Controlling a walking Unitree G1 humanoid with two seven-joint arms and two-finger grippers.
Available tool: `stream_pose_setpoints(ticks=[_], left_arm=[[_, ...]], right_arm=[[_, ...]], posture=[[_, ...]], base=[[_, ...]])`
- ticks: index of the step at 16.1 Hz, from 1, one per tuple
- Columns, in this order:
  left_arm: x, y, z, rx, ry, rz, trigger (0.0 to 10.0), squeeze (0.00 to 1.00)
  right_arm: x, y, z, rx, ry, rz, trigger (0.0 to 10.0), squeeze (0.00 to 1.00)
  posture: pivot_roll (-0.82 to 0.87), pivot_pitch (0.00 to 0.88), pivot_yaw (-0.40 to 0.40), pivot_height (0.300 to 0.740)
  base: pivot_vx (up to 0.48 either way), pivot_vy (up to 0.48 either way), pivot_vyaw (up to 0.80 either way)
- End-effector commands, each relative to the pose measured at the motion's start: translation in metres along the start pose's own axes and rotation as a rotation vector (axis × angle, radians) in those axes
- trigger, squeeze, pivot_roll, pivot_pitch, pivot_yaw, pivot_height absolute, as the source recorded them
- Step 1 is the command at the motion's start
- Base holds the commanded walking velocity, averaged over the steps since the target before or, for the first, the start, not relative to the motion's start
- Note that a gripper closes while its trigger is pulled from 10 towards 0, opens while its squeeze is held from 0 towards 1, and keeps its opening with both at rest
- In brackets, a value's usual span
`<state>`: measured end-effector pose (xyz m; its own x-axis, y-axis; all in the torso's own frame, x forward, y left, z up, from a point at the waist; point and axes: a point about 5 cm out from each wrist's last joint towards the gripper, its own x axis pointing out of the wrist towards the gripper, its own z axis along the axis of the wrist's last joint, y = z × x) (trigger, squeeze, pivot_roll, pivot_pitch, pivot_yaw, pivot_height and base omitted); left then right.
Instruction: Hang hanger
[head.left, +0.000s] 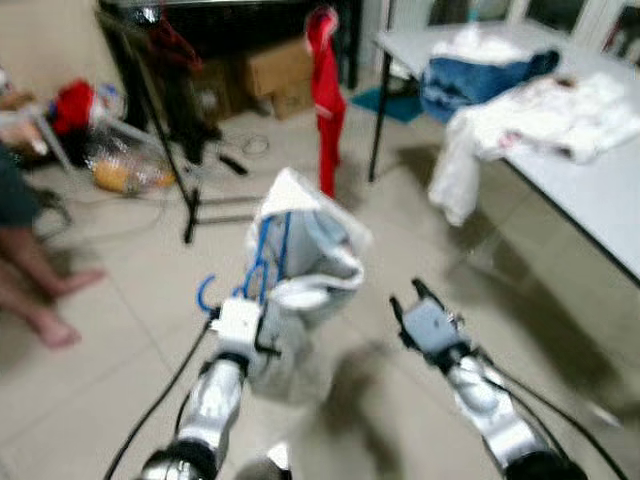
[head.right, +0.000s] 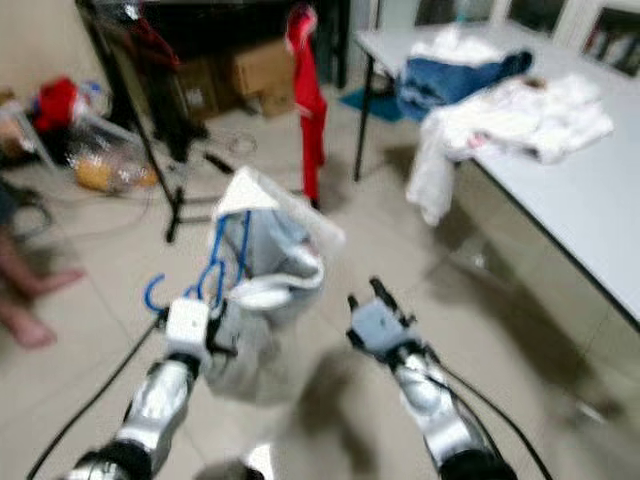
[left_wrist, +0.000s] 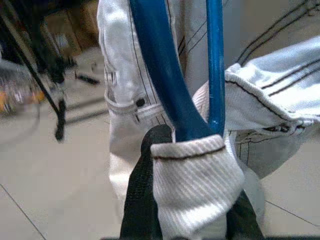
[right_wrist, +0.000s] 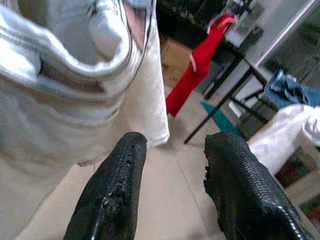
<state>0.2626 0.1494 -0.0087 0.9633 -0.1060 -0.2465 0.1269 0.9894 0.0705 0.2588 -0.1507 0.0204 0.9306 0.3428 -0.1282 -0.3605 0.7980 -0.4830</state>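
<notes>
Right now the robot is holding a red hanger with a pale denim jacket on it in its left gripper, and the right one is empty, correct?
Not quite: the hanger is blue, as the left wrist view shows. The left gripper does hold it with the pale denim jacket on it, and the right gripper is open and empty.

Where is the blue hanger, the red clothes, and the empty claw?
blue hanger (left_wrist: 160, 75): left wrist view, on its thick blue bar.
red clothes (head.left: 326, 95): left eye view, middle of the hanging cloth.
right claw (right_wrist: 172, 185): right wrist view, gap between its open fingertips.
</notes>
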Motion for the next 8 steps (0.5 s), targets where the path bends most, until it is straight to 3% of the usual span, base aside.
stream_pose_setpoints(ticks=[1,8], left_arm=[[0.006,0.007,0.007,-0.043,-0.007,0.028,10.0,0.00],[-0.006,0.016,-0.017,-0.023,0.134,0.031,10.0,0.00]], right_arm=[[0.000,0.002,-0.002,0.008,0.015,0.000,10.0,0.00],[-0.008,0.016,-0.018,0.064,0.100,0.023,10.0,0.00]], posture=[[-0.02,0.000,0.055,0.740],[-0.02,0.000,0.052,0.740]], base=[[0.000,0.000,0.00],[0.000,0.000,0.00]])
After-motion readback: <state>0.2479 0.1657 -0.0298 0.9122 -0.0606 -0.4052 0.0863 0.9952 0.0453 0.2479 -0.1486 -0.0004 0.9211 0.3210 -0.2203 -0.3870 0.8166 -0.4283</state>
